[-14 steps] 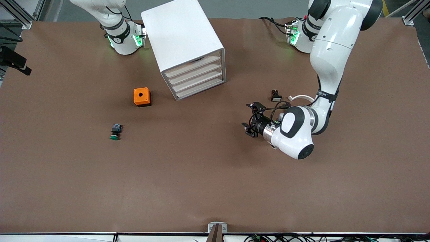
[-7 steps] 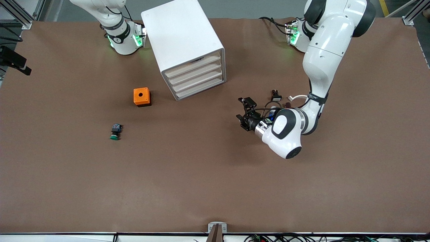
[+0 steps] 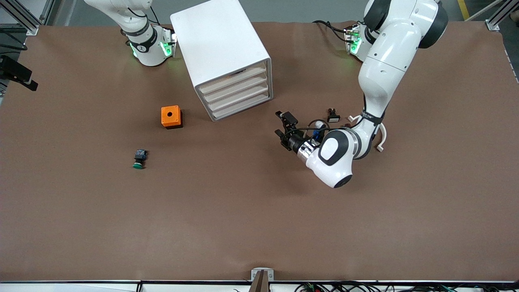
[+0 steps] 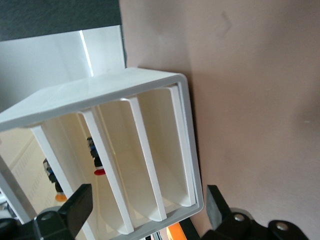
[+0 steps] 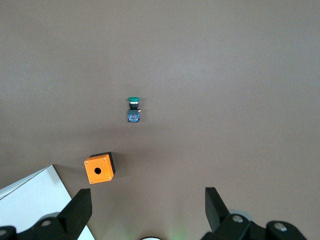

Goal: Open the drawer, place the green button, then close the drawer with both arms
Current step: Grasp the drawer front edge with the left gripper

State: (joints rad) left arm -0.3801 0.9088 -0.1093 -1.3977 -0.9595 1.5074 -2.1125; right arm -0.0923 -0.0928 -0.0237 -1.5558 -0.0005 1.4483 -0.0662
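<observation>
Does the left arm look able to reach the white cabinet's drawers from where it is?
Probably yes: the left end effector, open, faces the beige drawer fronts of the white cabinet with only bare brown table between.

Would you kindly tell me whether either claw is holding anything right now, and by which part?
Nothing is held. The left claw is open over bare table near the cabinet; the right claw is open too.

The left wrist view looks at the front of the white cabinet, whose four pale drawer fronts sit flush and shut inside its white frame. Brown worktop spreads beside it. The left gripper stands before the drawers, its black fingers spread wide apart, holding nothing.
</observation>
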